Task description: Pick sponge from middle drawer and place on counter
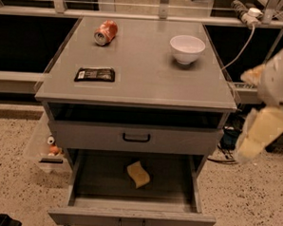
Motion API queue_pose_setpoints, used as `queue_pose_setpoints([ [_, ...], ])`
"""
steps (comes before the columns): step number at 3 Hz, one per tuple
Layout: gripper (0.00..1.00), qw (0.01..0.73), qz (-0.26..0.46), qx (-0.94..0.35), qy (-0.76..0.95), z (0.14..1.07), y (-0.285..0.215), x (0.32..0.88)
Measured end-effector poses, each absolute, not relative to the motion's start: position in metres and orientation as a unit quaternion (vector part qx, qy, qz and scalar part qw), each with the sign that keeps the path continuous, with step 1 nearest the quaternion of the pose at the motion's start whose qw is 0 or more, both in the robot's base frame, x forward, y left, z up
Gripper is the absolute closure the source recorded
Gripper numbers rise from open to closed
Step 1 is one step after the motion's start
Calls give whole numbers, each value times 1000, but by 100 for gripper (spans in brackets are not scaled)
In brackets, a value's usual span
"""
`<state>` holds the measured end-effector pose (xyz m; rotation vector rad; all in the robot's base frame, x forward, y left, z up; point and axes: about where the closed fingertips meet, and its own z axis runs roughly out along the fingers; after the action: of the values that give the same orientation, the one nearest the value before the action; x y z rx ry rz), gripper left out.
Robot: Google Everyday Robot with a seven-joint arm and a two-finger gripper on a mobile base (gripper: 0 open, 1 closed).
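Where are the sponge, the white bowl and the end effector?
sponge (138,174), camera view, its top face
white bowl (187,43), camera view, its inside
end effector (260,133), camera view, pale body, right of counter (143,72)

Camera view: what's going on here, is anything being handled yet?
The sponge is untouched: it lies on the floor of the open drawer. The robot's hand hangs at the right edge of the view, off to the side of the drawer and clear of it. The counter holds a can, a bowl and a black packet.
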<state>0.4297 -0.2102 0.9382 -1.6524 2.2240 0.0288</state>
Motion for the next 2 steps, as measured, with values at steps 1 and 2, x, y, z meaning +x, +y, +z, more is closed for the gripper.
queue_pose_setpoints([
  [1,0,204,125,-509,827,838,-210,414],
  [2,0,185,215,-428,858,713,-205,413],
])
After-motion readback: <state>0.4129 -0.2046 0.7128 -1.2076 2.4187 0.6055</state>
